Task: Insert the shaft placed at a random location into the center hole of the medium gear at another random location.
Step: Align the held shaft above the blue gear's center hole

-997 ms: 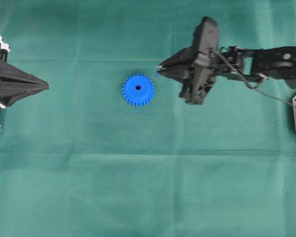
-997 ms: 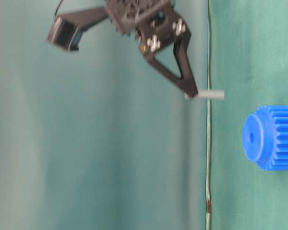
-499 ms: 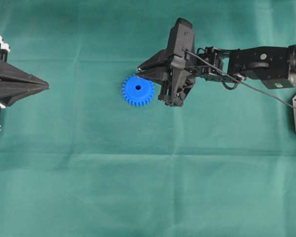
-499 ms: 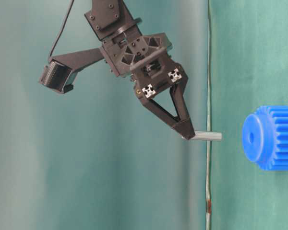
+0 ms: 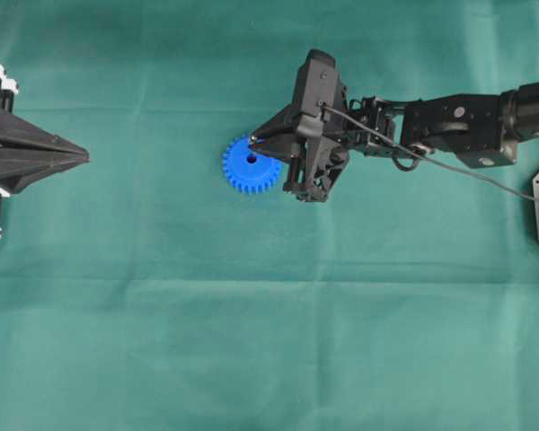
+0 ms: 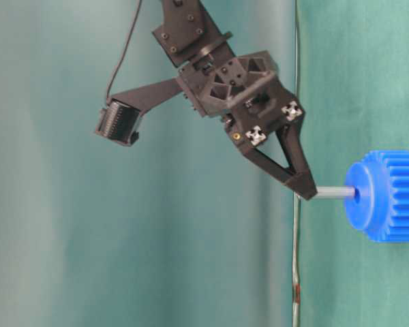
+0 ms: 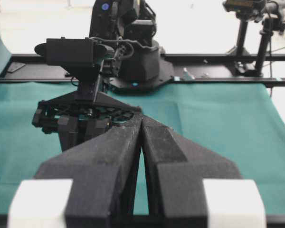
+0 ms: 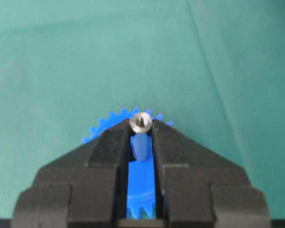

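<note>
The right arm (image 5: pixel 458 126) now reaches farther left across the green cloth (image 5: pixel 269 341) than a second ago: then its gripper hung clear of the gear on the gear's right side, with the pin's tip well apart from the blue hub; now the right gripper (image 5: pixel 254 143) sits over the gear's upper right edge. In the table-level view the shaft (image 6: pixel 332 193) has come down from above the gear's level to line up with the hub, and its free end now meets the center hole (image 6: pixel 356 195); how deep it sits I cannot tell. The left gripper (image 5: pixel 83 157) and the gear rest where they were.

Counted: two arms, two grippers, one medium gear (image 5: pixel 244 167), one shaft, one hole.

The right gripper's fingers (image 8: pixel 109 145) pinch the shaft's upper end between their tips, a narrow gap showing between them below it with blue gear visible through. The left gripper's fingers (image 7: pixel 118 147) lie pressed together, holding nothing, at the far left edge of the cloth and well apart from the gear.

The gear lies flat on the cloth near its middle. From overhead the right gripper's fingers cover the gear's upper right teeth, and the fingertips hide most of the shaft. A black cable (image 5: pixel 449 166) trails along the right arm.
</note>
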